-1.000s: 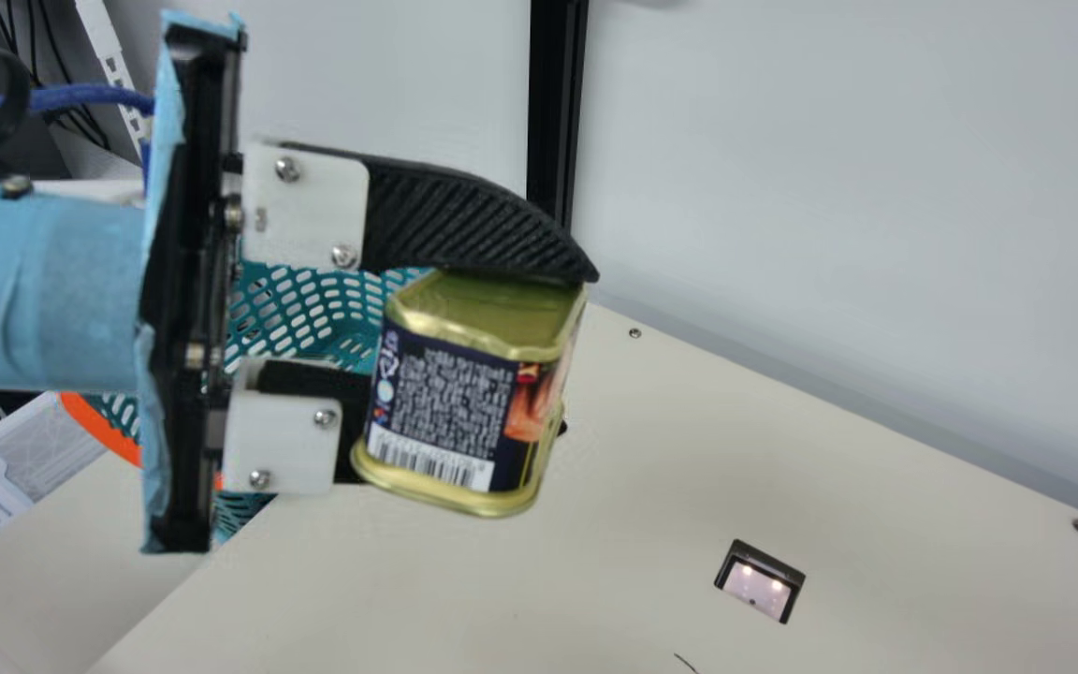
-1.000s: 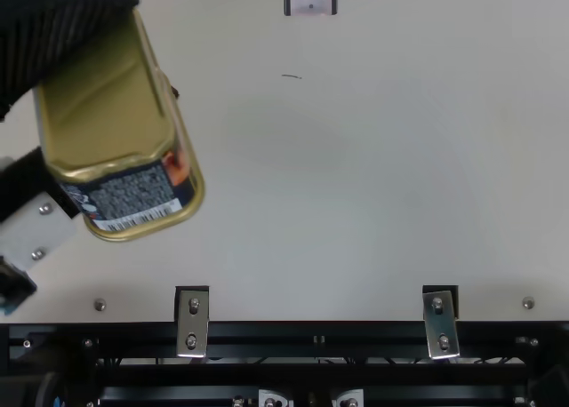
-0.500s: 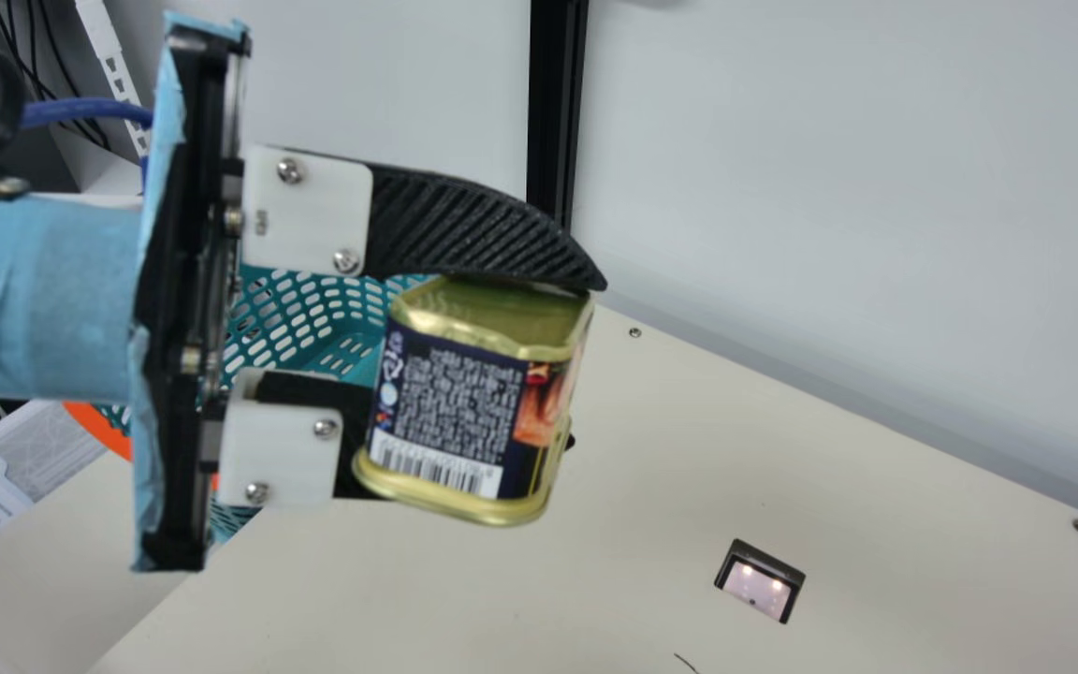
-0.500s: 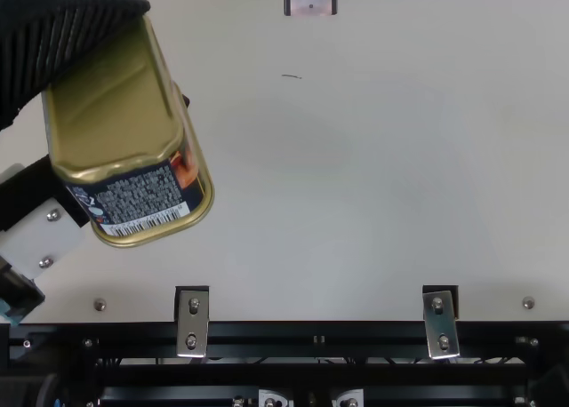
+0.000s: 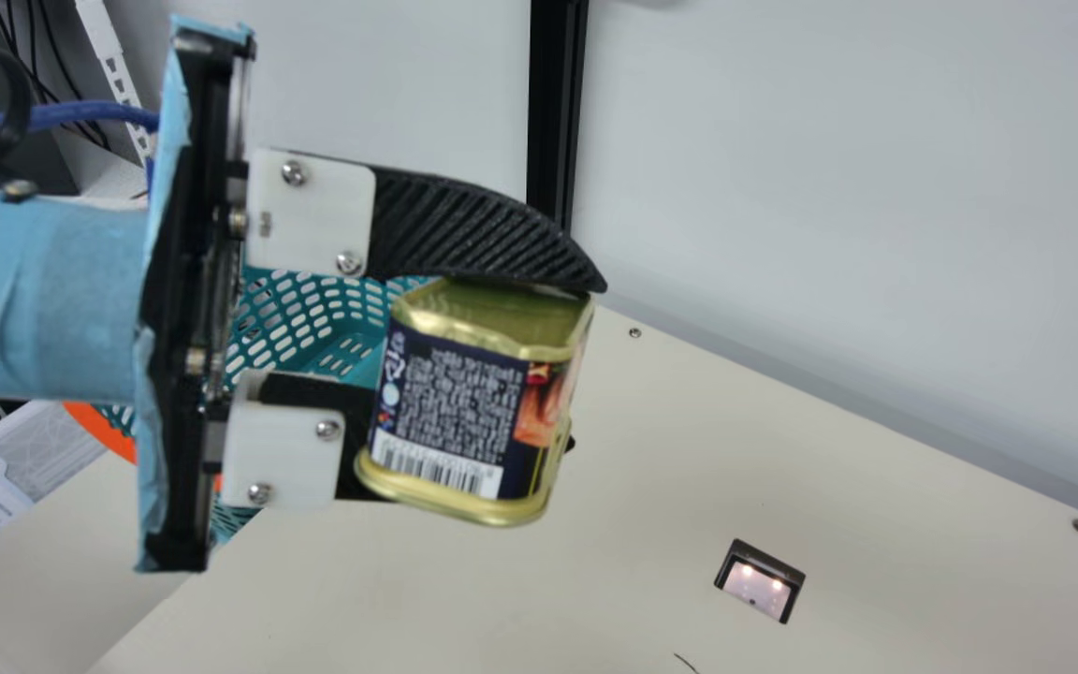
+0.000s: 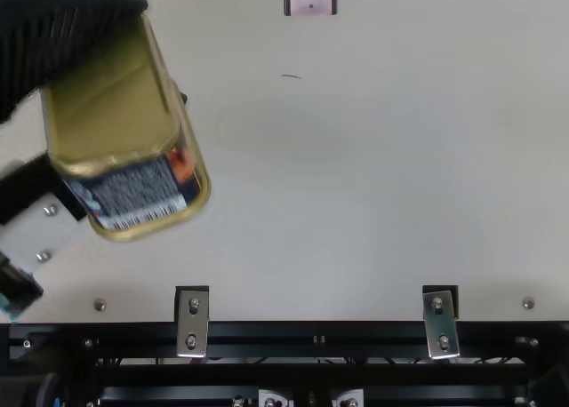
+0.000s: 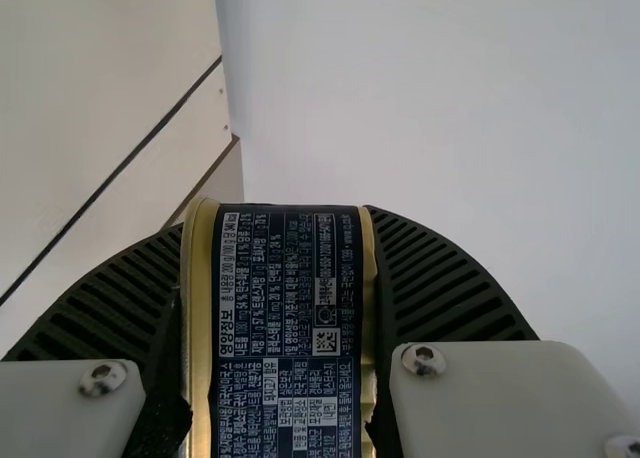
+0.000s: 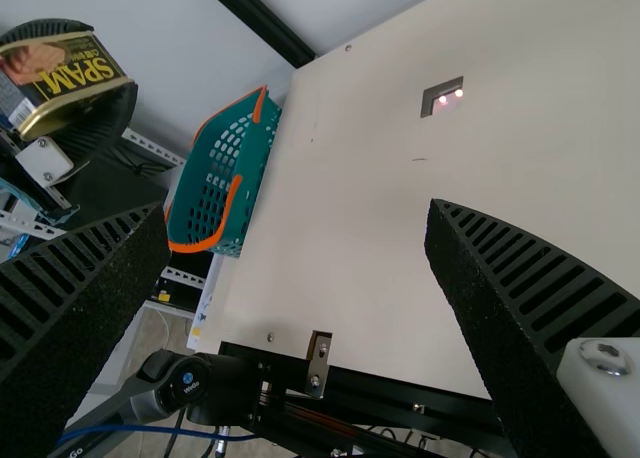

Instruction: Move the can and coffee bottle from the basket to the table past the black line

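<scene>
From my seat I begin at the left, where the blue-wrapped left arm [image 5: 52, 290] reaches in and its gripper [image 5: 578, 363] is clamped on the can [image 5: 455, 412], one black ribbed finger pressed to each gold end. The can is up in the air, a little tilted, with its dark printed side towards the main camera. Behind it in that view I have the teal basket [image 8: 258, 148] with its orange rim, at the left edge of the cream table [image 5: 689, 449]. The left wrist view gives me a black line [image 7: 112, 176] running straight across a cream surface. Along the table's near edge is a black rail [image 6: 311, 336], with one metal bracket [image 6: 192, 323] towards the left and another metal bracket [image 6: 440, 323] farther right. Between those two, but at the far side of the top view, a small black-framed recess [image 6: 311, 0] shows two lights, and a thin dark mark [image 6: 292, 75] lies nearer than it. Last, through the right wrist view, I see the right gripper [image 8: 298, 213] spread wide, its two fingers well apart and grasping nothing.
</scene>
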Motion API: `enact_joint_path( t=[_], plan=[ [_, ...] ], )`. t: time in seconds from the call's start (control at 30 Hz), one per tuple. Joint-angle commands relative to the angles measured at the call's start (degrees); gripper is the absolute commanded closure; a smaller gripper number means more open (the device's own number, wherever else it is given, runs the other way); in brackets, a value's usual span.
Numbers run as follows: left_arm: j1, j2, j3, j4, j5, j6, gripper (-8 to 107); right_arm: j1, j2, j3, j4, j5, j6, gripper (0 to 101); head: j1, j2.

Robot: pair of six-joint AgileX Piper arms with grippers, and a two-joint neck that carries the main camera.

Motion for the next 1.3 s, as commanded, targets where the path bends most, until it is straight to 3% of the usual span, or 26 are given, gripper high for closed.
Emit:
enact_joint_path(
  t=[0.0,0.67,0.87,1.03,1.27],
  plan=[
    [0.7,0.1,-0.1,-1.6,-0.5,0.1,89,0.0,0.0,0.0,0.0,0.0,0.0,0,-1.8,0.7],
    [2.1,0.3,0.2,-3.7,-0.8,1.0,89,0.0,0.0,0.0,0.0,0.0,0.0,0,-1.8,0.7],
    [4.1,0.6,0.9,1.5,-1.7,6.1,89,0.0,0.0,0.0,0.0,0.0,0.0,0,-1.8,0.7],
    [3.6,1.5,1.1,11.9,-6.8,14.7,89,0.0,0.0,0.0,0.0,0.0,0.0,0,-1.8,0.7],
    [-3.2,1.6,4.9,24.8,-22.6,27.4,89,0.0,0.0,0.0,0.0,0.0,0.0,0,-1.8,0.7]
  ],
)
